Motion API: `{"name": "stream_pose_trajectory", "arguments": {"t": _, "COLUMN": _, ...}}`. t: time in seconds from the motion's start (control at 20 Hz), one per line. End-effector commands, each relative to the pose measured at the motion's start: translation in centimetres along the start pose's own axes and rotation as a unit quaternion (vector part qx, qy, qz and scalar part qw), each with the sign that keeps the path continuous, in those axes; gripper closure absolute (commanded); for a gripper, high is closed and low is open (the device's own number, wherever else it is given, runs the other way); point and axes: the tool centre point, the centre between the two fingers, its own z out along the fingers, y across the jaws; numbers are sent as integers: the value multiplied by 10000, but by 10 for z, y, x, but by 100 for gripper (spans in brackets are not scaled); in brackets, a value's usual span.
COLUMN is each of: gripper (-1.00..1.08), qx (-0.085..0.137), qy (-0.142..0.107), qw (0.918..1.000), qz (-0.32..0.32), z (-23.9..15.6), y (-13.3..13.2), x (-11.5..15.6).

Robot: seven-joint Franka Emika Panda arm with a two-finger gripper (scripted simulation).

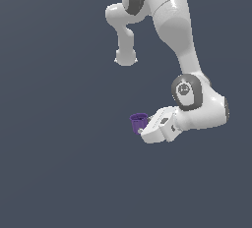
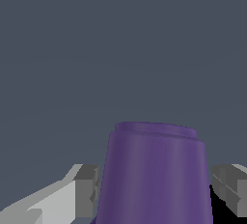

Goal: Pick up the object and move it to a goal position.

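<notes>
The purple cup (image 1: pixel 139 122) sits between the gripper (image 1: pixel 142 129) jaws, a finger (image 2: pixel 87 191) on each flank (seemingly clamped, though contact is hard to confirm). The grasp looks made; carrying it to the goal, which nothing here marks, remains.

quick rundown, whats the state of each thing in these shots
purple cup: upright with its hollow top showing, sitting between the fingers of the hand.
hand: tilted sideways at the cup, one finger on each side of it; whether the pads press the cup cannot be told.
arm: bent over, reaching down to the cup.
</notes>
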Motion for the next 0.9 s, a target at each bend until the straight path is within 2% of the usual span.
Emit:
{"name": "stream_pose_trajectory", "arguments": {"t": 0.0, "gripper": 108, "qx": -189, "qy": 299, "qw": 9992, "qz": 185, "z": -14, "y": 11, "x": -3}}
{"name": "stream_pose_trajectory", "arguments": {"t": 0.2, "gripper": 108, "qx": -479, "qy": 751, "qw": 9949, "qz": 465, "z": -36, "y": 26, "x": -11}}
{"name": "stream_pose_trajectory", "arguments": {"t": 0.45, "gripper": 108, "qx": -837, "qy": 1308, "qw": 9845, "qz": 810, "z": -63, "y": 42, "x": -24}}
{"name": "stream_pose_trajectory", "arguments": {"t": 0.65, "gripper": 108, "qx": -1123, "qy": 1752, "qw": 9721, "qz": 1085, "z": -84, "y": 53, "x": -37}}
{"name": "stream_pose_trajectory", "arguments": {"t": 0.85, "gripper": 108, "qx": -1407, "qy": 2188, "qw": 9560, "qz": 1358, "z": -104, "y": 62, "x": -53}}
